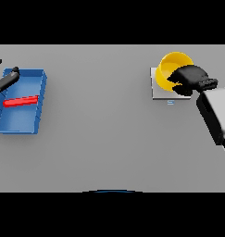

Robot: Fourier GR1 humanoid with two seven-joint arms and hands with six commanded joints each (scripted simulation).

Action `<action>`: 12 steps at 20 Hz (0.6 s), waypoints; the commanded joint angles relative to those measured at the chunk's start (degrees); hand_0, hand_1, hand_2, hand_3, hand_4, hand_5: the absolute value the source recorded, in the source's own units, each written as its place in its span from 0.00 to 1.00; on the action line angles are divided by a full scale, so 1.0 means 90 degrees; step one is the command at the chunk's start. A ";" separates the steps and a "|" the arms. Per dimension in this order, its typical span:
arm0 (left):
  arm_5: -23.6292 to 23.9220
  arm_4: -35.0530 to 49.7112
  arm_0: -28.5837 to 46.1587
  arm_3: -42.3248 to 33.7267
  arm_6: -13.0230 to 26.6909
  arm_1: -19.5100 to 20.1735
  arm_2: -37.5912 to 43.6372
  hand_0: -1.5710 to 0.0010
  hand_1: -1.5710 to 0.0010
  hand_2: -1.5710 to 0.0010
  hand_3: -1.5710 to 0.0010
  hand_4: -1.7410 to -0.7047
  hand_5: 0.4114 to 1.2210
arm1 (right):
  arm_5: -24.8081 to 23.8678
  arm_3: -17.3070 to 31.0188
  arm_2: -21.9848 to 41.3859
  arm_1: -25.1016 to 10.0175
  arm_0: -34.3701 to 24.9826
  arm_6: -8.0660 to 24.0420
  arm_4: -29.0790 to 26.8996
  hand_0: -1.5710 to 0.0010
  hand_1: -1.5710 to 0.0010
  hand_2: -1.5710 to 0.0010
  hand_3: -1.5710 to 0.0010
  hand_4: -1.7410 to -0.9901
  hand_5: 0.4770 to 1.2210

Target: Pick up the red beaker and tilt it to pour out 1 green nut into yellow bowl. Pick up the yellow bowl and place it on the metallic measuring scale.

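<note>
The yellow bowl (171, 67) sits tilted on or just over the metallic scale (159, 92) at the far right. My right hand (191, 77) is curled over the bowl's right rim and grips it. Whether the bowl rests on the scale plate I cannot tell. Any nut inside the bowl is not in view. At the far left, the red beaker (21, 101) lies on its side in a blue tray (39, 99). My left hand (6, 78) hovers above the tray's far left corner, fingers relaxed, apart from the beaker.
The blue tray stands against the table's left edge. The scale has a small display strip (170, 102) on its near side. My right forearm (215, 113) runs in from the lower right beside the scale.
</note>
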 commanded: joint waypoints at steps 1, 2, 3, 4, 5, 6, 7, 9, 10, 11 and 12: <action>0.0023 -0.0010 0.0014 -0.0054 0.0003 0.0005 -0.0002 1.00 1.00 1.00 1.00 0.87 0.45 | 0.0074 0.0069 -0.0062 0.0055 -0.0065 0.0097 -0.0056 0.15 0.28 0.36 0.48 0.20 0.80; 0.0017 -0.0005 0.0026 -0.0052 0.0031 0.0009 0.0002 1.00 1.00 1.00 1.00 0.88 0.44 | 0.0194 0.0013 -0.0133 0.0059 -0.0054 0.0162 -0.0152 0.27 0.39 0.46 0.56 0.24 0.72; 0.0000 0.0009 -0.0014 -0.0012 0.0071 0.0023 0.0023 1.00 1.00 1.00 1.00 0.87 0.44 | 0.0283 0.0021 -0.0173 0.0067 -0.0049 0.0180 -0.0215 0.40 0.48 0.55 0.63 0.27 0.66; -0.0005 0.0036 0.0002 -0.0019 0.0010 0.0023 0.0041 1.00 1.00 1.00 1.00 0.87 0.44 | 0.0293 0.0104 -0.0199 0.0047 -0.0070 0.0119 -0.0233 0.52 0.57 0.63 0.70 0.30 0.60; 0.0023 0.0032 -0.0036 -0.0022 0.0011 -0.0019 0.0024 1.00 1.00 1.00 1.00 0.87 0.44 | 0.0370 0.0065 -0.0233 0.0068 -0.0032 0.0181 -0.0293 0.61 0.65 0.70 0.75 0.33 0.56; 0.0029 0.0038 -0.0059 0.0056 -0.0003 -0.0068 0.0016 1.00 1.00 1.00 1.00 0.87 0.43 | 0.0375 0.0114 -0.0240 0.0138 -0.0075 0.0234 -0.0299 0.69 0.71 0.76 0.80 0.34 0.52; 0.0068 -0.0023 -0.0037 0.0047 0.0042 -0.0043 0.0006 1.00 1.00 1.00 1.00 0.88 0.42 | 0.0385 0.0127 -0.0173 0.0138 -0.0071 0.0204 -0.0242 0.75 0.76 0.81 0.84 0.35 0.50; 0.0054 -0.0015 -0.0047 0.0051 0.0006 0.0003 0.0036 1.00 1.00 1.00 1.00 0.88 0.42 | 0.0348 0.0132 -0.0122 0.0107 -0.0045 0.0124 -0.0193 0.84 0.84 0.88 0.89 0.39 0.47; 0.0026 0.0004 -0.0043 0.0087 -0.0049 0.0028 0.0059 1.00 1.00 1.00 1.00 0.87 0.42 | 0.0359 0.0187 -0.0099 0.0078 -0.0074 0.0101 -0.0156 0.87 0.88 0.90 0.92 0.41 0.46; 0.0031 -0.0005 -0.0084 0.0059 -0.0012 0.0002 0.0029 1.00 1.00 1.00 1.00 0.87 0.42 | 0.0429 0.0128 -0.0100 0.0043 -0.0084 0.0123 -0.0169 0.90 0.90 0.92 0.93 0.43 0.45; 0.0049 -0.0006 -0.0054 -0.0030 0.0024 -0.0034 -0.0004 1.00 1.00 1.00 1.00 0.87 0.42 | 0.0464 0.0176 -0.0087 0.0027 -0.0132 0.0195 -0.0134 0.92 0.92 0.94 0.95 0.44 0.44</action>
